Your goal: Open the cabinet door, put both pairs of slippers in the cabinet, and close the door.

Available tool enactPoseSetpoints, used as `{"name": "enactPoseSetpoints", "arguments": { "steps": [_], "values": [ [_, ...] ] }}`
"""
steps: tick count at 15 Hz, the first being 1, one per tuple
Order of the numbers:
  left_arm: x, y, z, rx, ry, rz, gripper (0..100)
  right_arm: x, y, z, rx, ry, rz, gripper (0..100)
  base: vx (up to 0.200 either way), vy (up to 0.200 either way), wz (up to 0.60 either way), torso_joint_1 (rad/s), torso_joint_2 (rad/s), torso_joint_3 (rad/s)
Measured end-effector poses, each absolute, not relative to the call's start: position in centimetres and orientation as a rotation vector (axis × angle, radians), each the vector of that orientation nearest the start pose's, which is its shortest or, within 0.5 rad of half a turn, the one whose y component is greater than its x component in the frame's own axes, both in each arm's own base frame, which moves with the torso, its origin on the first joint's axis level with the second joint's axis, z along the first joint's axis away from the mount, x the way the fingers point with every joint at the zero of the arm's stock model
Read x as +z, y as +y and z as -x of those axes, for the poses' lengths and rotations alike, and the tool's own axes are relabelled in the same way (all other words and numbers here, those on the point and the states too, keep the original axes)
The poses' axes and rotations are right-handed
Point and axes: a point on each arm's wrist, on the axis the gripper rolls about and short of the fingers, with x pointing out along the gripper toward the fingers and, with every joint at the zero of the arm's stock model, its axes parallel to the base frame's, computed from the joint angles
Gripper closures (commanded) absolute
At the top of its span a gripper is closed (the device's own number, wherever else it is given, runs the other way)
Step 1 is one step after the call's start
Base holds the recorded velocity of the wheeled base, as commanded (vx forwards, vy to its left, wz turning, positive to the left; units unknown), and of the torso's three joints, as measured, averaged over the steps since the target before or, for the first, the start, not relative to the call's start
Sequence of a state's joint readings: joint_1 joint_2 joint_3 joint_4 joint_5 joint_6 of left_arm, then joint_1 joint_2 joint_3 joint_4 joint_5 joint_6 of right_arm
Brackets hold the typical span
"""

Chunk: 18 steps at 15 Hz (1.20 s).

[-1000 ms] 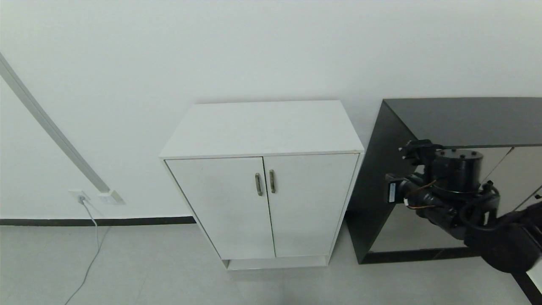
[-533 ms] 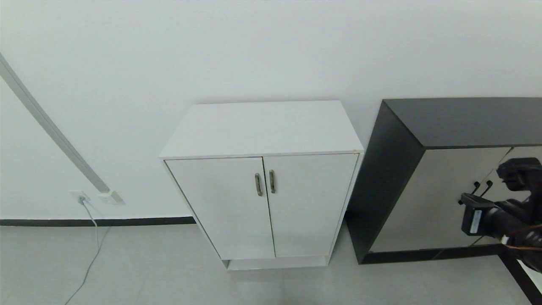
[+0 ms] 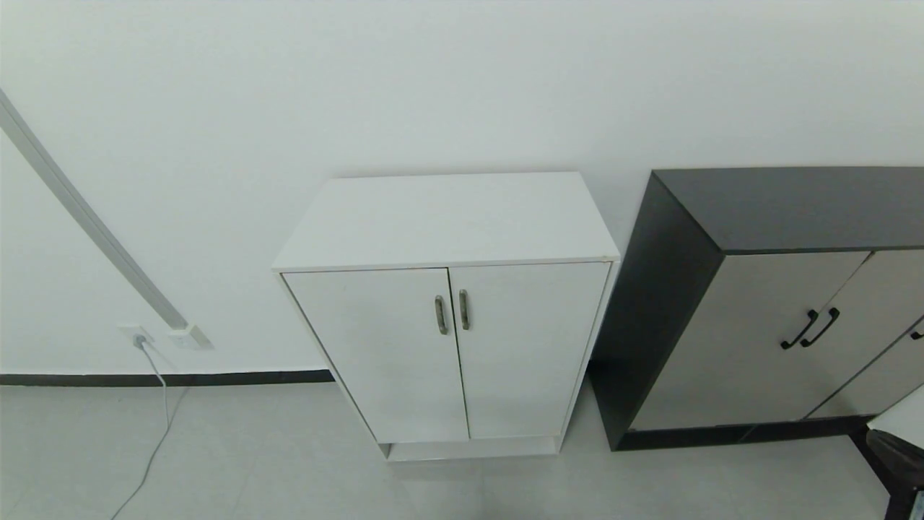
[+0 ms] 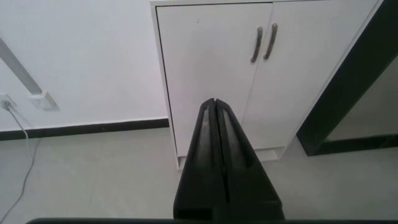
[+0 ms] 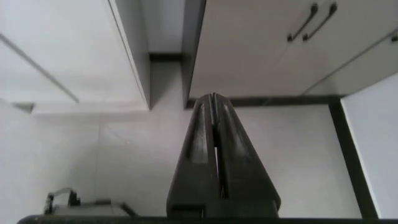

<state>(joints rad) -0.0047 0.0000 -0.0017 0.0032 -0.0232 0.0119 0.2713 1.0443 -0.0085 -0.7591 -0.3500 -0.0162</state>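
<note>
The white cabinet (image 3: 447, 217) stands against the wall with both doors shut. Its two metal handles (image 3: 452, 313) meet at the middle seam. In the left wrist view the same cabinet (image 4: 205, 62) lies ahead, and my left gripper (image 4: 213, 102) is shut and empty, high above the floor and pointing at the left door's lower part. My right gripper (image 5: 214, 98) is also shut and empty. It hangs above the grey floor at the bottom right edge of the head view.
A dark cabinet (image 3: 787, 206) with black handles (image 3: 812, 328) stands close to the right of the white one. A wall socket (image 3: 137, 336) with a trailing cable sits at the left. Open grey floor (image 3: 433, 491) lies in front. A white surface's corner (image 3: 902, 419) shows at the bottom right.
My right arm, which was raised in front of the dark cabinet, has swung right to the edge of the head view. The cabinets have not moved.
</note>
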Motion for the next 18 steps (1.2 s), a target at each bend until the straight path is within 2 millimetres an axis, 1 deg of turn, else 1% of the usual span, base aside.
{"name": "enactPoseSetpoints", "arguments": {
  "steps": [4,7,9,11,14,18],
  "values": [
    [7.6,0.0,2.3,-0.028,0.001,-0.012,100,10.9,1.2,-6.7,-0.008,0.339,0.113,100,0.000,0.000,0.00,0.000,0.00,0.000],
    [7.6,0.0,2.3,-0.027,0.001,-0.012,100,10.2,0.8,-4.2,0.124,0.361,0.096,100,0.000,0.000,0.00,0.000,0.00,0.000],
    [7.6,0.0,2.3,-0.027,0.001,-0.012,100,10.1,0.7,-3.1,0.218,0.352,0.078,100,0.000,0.000,0.00,0.000,0.00,0.000],
    [7.6,0.0,2.3,-0.028,0.001,-0.012,100,10.3,0.7,-2.6,0.258,0.313,0.070,100,0.000,0.000,0.00,0.000,0.00,0.000],
    [7.6,0.0,2.3,-0.028,0.001,-0.012,100,10.0,0.7,-2.3,0.276,0.307,0.074,100,0.000,0.000,0.00,0.000,0.00,0.000],
    [7.6,0.0,2.3,-0.027,0.001,-0.012,100,8.9,0.6,-1.9,0.295,0.362,0.121,100,0.000,0.000,0.00,0.000,0.00,0.000]
  ]
}}
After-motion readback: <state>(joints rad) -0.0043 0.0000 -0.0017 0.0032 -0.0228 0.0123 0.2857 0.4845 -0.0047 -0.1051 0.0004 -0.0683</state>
